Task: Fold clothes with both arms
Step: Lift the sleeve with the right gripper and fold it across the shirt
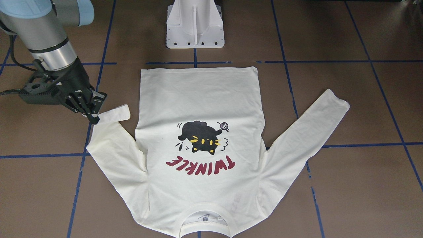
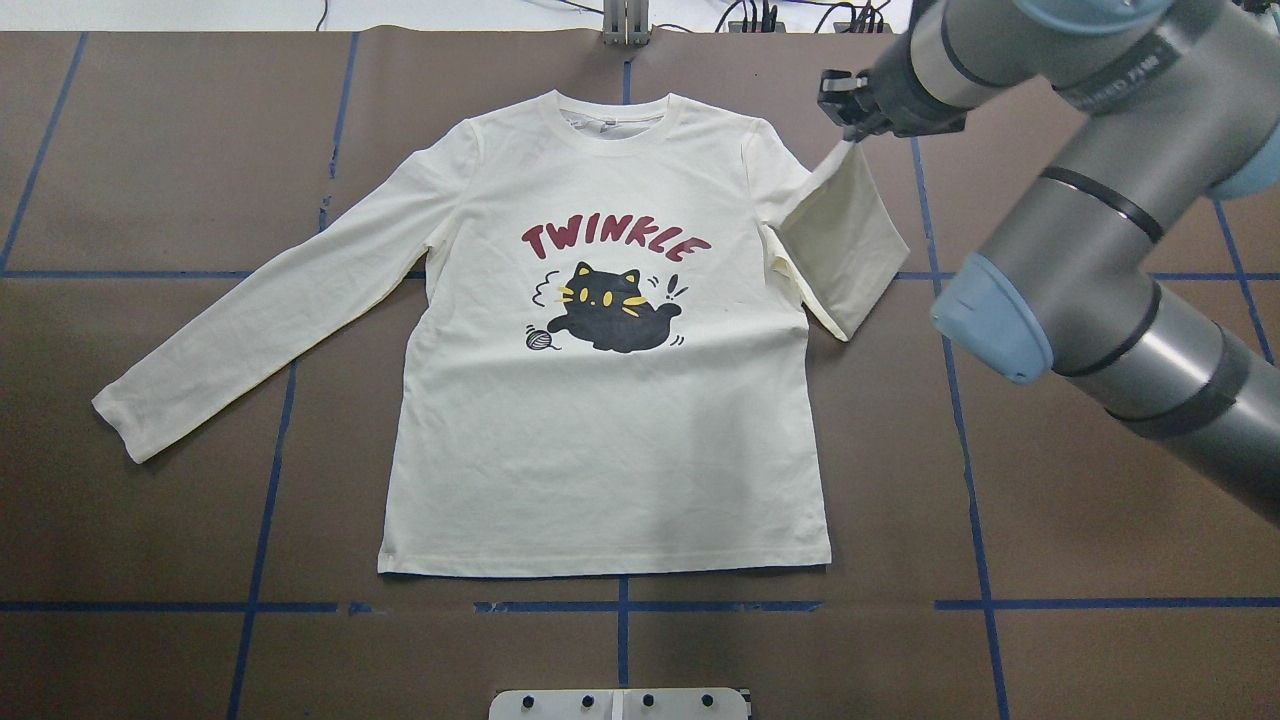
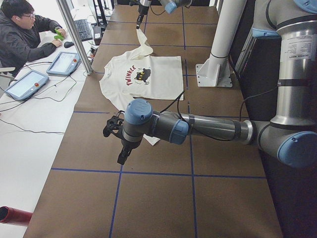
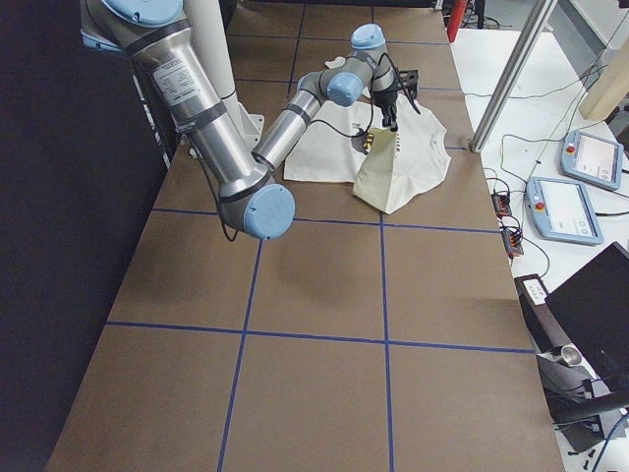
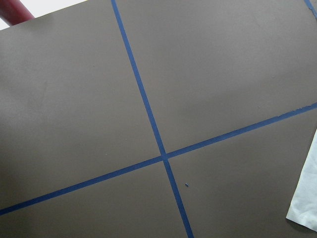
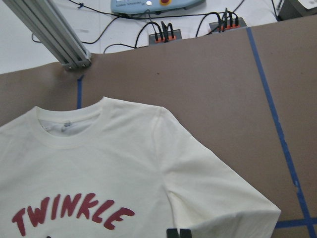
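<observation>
The right arm (image 2: 1080,230) stretches out over the table (image 2: 1000,500), its gripper (image 1: 94,116) pinching the lifted sleeve cuff (image 1: 114,114). The T-shirt (image 2: 600,400) lies flat beside the fingers. The left gripper (image 3: 121,157) points down, well apart from the shirt; its finger spread cannot be told.

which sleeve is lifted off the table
The sleeve on the robot's right: the right claw pinches its cuff and holds it raised, folded over. The other sleeve lies flat, stretched out.

Brown blue-lined table (image 2: 150,500) bears a cream T-shirt (image 2: 600,450)
</observation>
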Robot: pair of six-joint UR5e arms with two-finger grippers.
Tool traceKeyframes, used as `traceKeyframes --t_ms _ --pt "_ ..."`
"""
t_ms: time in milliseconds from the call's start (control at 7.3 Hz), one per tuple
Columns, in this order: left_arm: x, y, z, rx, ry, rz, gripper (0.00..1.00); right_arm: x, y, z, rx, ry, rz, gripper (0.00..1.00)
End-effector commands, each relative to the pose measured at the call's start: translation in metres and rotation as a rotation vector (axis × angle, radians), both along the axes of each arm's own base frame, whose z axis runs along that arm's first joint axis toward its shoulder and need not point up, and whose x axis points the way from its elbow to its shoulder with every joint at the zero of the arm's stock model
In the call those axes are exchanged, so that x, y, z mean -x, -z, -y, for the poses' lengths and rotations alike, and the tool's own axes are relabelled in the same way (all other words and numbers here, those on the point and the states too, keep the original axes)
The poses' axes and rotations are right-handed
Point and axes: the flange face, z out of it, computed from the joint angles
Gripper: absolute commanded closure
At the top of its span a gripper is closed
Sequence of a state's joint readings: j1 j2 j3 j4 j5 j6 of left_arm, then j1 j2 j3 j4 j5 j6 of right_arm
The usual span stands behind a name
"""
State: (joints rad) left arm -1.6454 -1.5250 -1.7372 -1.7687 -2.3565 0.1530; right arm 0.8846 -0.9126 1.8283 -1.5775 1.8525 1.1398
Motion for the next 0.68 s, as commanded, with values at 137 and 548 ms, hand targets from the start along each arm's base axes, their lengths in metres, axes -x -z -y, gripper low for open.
traceKeyframes --t_ms 137,548 --pt "0.001 0.000 -0.002 0.001 0.004 0.009 0.00 0.100 0.113 0.037 -0.085 -0.013 -0.047 1.00" --pt "0.000 -0.003 -0.006 0.007 0.004 0.008 0.00 0.283 0.101 0.003 -0.127 -0.067 -0.098 1.00"
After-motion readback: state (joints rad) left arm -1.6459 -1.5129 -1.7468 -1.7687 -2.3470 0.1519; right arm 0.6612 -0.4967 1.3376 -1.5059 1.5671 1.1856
